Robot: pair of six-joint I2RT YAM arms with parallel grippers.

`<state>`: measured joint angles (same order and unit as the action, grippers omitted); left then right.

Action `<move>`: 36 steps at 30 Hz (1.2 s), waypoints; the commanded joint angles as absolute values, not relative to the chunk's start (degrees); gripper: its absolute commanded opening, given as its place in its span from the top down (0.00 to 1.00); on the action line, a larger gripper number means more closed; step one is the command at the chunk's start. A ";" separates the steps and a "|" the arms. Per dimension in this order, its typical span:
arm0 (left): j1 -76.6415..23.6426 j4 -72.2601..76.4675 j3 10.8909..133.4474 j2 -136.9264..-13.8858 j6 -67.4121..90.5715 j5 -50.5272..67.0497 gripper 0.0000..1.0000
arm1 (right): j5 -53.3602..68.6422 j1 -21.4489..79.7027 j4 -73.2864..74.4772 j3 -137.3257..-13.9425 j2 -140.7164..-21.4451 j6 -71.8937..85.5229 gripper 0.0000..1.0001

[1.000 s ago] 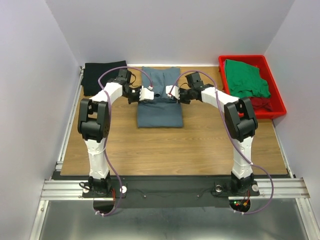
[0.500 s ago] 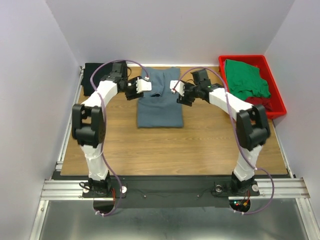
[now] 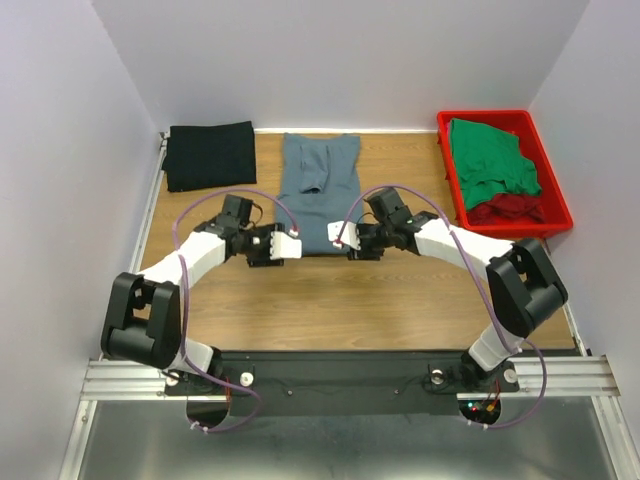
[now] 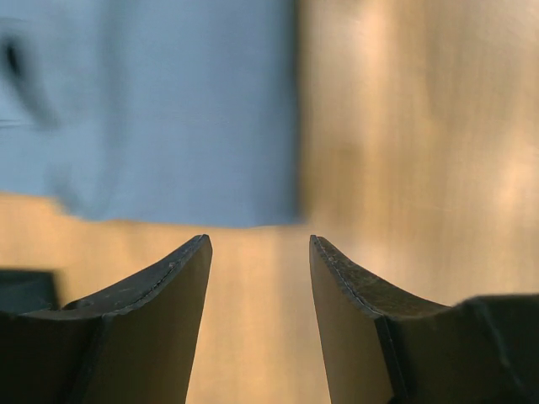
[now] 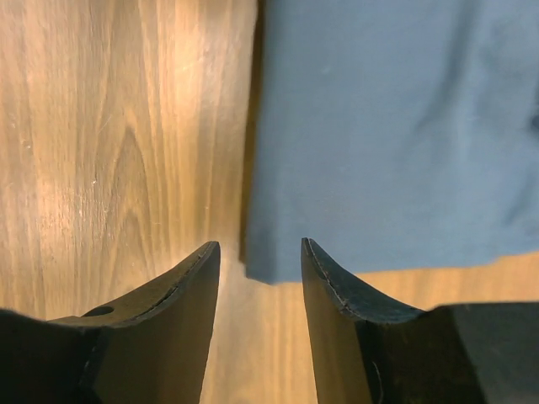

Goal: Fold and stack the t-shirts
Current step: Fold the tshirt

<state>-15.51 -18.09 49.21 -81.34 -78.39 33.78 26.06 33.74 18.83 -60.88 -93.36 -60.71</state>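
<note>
Gaping, left gripper [image 3: 296, 241] and right gripper [image 3: 338, 238] flank the blue-grey t-shirt [image 3: 320, 190].

Matt cloth t-shirt [image 3: 325, 215] — smooth wood table [image 3: 400, 300]

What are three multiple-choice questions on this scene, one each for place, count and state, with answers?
1. The black t-shirt lies: A) far-left corner of the table; B) near-right corner; C) table centre.
2. Shirts in the red tray: A) one; B) two; C) four.
3. The left gripper is: A) shut on cloth; B) open, empty; C) out of view.
Answers: 1 A, folded by the far-left edge; 2 B, green shirt over dark red shirt; 3 B, bare wood shows between its jaws.
</note>
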 commanded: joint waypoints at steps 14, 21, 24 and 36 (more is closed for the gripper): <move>-21.18 -1.06 41.92 -83.58 -76.02 26.81 0.41 | 21.44 36.30 11.16 -56.96 -97.73 -59.59 0.57; -21.09 -1.05 43.15 -86.66 -76.99 26.28 0.44 | 19.60 36.56 8.88 -55.37 -99.14 -59.94 0.58; -21.18 -1.67 43.59 -87.89 -77.34 26.10 0.46 | 17.41 36.56 7.47 -55.37 -100.63 -59.85 0.59; -20.92 -7.64 48.07 -92.37 -80.77 25.66 0.79 | 14.51 36.56 5.45 -55.90 -102.30 -58.71 0.74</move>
<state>-20.91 -4.91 45.60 -91.31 -79.79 25.50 17.21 36.10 6.61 -55.44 -100.42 -58.89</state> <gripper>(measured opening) 0.273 0.333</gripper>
